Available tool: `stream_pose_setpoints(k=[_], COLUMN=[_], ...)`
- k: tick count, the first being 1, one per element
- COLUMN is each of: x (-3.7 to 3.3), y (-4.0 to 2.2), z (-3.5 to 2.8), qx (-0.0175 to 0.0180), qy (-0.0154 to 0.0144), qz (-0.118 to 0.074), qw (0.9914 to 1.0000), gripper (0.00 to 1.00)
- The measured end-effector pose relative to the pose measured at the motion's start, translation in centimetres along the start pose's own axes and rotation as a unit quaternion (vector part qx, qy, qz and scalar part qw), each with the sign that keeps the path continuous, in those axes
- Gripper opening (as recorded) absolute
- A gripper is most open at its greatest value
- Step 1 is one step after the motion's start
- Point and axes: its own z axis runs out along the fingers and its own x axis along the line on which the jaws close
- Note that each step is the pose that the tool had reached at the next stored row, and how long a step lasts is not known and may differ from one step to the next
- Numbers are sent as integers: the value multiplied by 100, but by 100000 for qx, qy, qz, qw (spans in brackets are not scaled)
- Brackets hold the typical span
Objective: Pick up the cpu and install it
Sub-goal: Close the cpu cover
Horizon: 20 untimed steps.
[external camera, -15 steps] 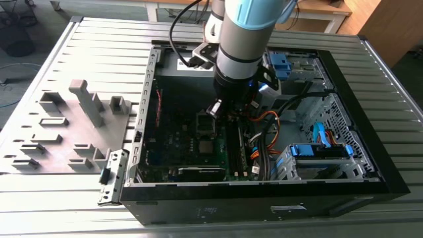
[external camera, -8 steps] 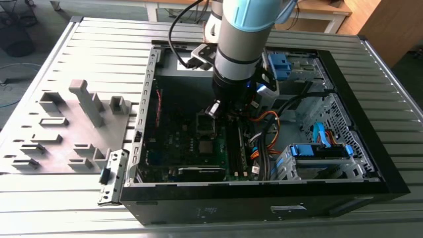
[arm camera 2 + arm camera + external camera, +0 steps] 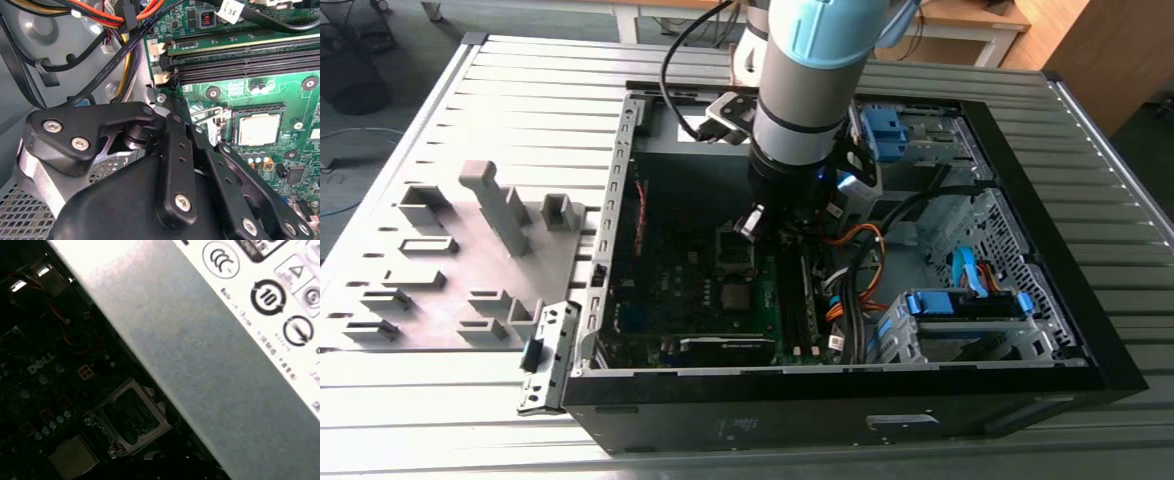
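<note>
Ribbed grey metal counter [image 3: 494, 100] carries an open black computer case [image 3: 854, 400]; a grey-and-blue robot arm [image 3: 807, 70] reaches down into it over the green circuit board [image 3: 235, 90]. The black gripper [image 3: 767, 228] hangs low over the board, and its own linkage partly blocks the view of the jaws, which are clenched shut. The cpu [image 3: 257, 129], a small silvery square chip, lies flat on the board in a dark frame, just beside that linkage.

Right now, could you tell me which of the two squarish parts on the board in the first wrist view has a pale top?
The small flat silvery-grey cpu chip; the other is a dark rectangular frame with a shiny rim.
</note>
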Motion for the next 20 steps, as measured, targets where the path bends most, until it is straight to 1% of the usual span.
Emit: stream_pose_setpoints(k=[6,8,11,16,20], x=[1,10,34,36,37], y=[1,13,42,44,45], z=[8,8,9,6,-32], qx=[72,86,138,142,5], qy=[89,81,-10,-29,-194], qz=[2,3,-14,-8,-3], qw=[100000,100000,100000,100000,100000], gripper=[11,11,11,11,11])
